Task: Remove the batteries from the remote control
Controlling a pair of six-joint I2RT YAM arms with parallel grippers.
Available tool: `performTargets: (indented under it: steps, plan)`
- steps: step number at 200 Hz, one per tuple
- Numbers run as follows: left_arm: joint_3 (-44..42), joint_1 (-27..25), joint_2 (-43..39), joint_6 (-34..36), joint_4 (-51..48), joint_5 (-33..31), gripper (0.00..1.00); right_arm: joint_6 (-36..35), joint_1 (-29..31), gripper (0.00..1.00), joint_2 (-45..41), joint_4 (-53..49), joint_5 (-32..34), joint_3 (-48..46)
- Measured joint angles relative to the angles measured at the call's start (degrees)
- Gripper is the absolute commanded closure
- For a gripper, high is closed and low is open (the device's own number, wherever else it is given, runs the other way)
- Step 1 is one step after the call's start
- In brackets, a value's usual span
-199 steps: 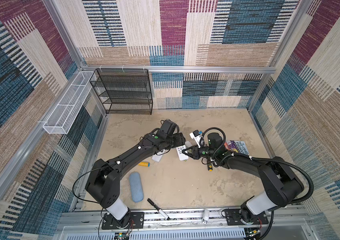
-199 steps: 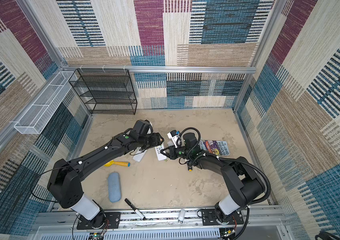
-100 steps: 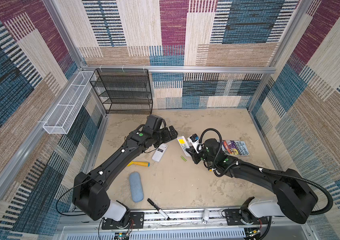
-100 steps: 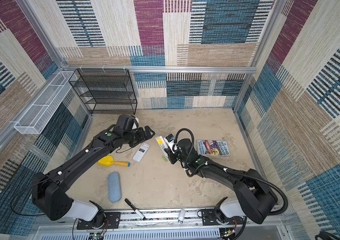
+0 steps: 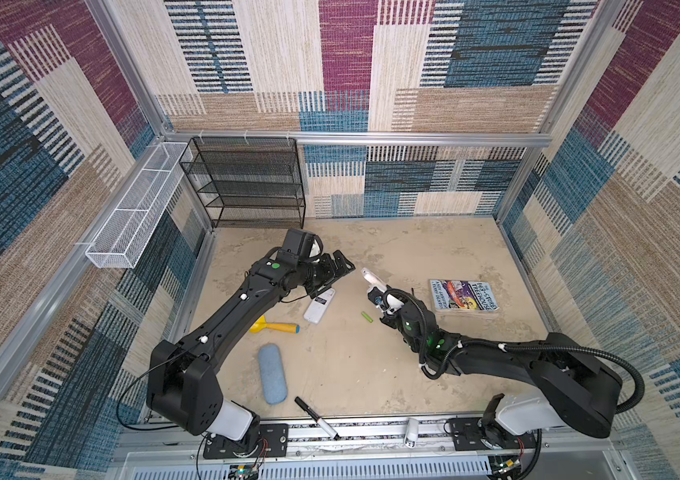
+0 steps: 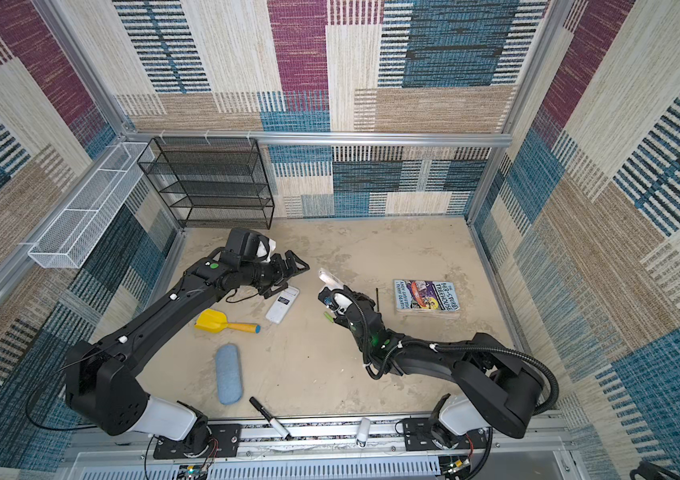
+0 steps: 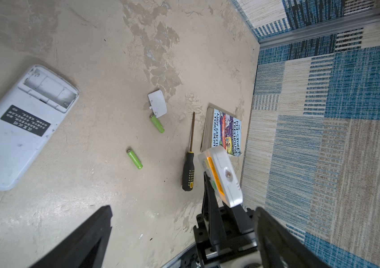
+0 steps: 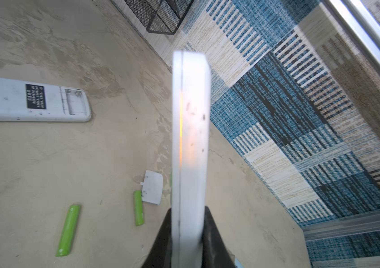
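I have the left pincer point(image 5: 339, 271) spread wide with nothing in it, hanging above the tabletop point(image 5: 371, 374) just on the 12 o'clock side of the flat remote point(image 5: 320, 306). That remote lies face down a little to 9 o'clock of centre. My left wrist view shows its battery bay open and bare. The right pincer point(image 5: 377, 296) is pinching the held remote point(image 5: 369, 278) by its lower end. It is clear of the tabletop and tilted, free end up and toward 11 o'clock. On its front I see a lit yellow screen; I cannot see its battery bay. Two batteries are out and lying loose. The first green battery point(image 7: 135, 159) is on bare tabletop between the two remotes. The second green battery point(image 7: 157, 123) has one end right at the battery cover point(image 7: 157, 103), a small white plate lying flat. In both top views I make out only one of the green pair, about dead centre, at 3 o'clock of the flat remote. The screwdriver point(image 7: 190, 167) lies alongside the book point(image 5: 465, 296), near it but apart; the book rests at 3 o'clock. Also noted:
- the yellow scoop point(image 5: 274, 327) at 9 o'clock
- the blue pad point(image 5: 272, 379) at 7 o'clock
- the marker point(image 5: 315, 417) on the 6 o'clock edge
- the black rack point(image 5: 247, 183) in the 11 o'clock corner
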Motion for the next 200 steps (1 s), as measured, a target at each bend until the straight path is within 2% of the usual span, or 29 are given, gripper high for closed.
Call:
performTargets:
  steps: [51,87,128,148,200]
  plan:
    - [5.6,0.1,6.6,-0.4,0.0,4.5,0.12,-9.6,2.1,0.82,2.8,8.8,3.9,-0.1]
    - [9.1,0.0,10.3,-0.8,0.0,8.6,0.25,-13.4,3.0,0.82,3.2,10.9,4.8,-0.1]
    - [11.1,-0.8,11.9,-1.0,0.2,11.5,0.35,-17.7,3.8,0.83,5.3,13.4,6.4,0.5]
    - [11.3,-0.9,12.5,-1.0,0.2,12.6,0.35,-20.3,4.5,0.83,6.3,15.3,7.0,0.5]
    - [10.4,-0.9,12.6,-1.0,0.2,13.6,0.46,-26.8,5.5,0.84,8.8,20.9,9.0,0.5]
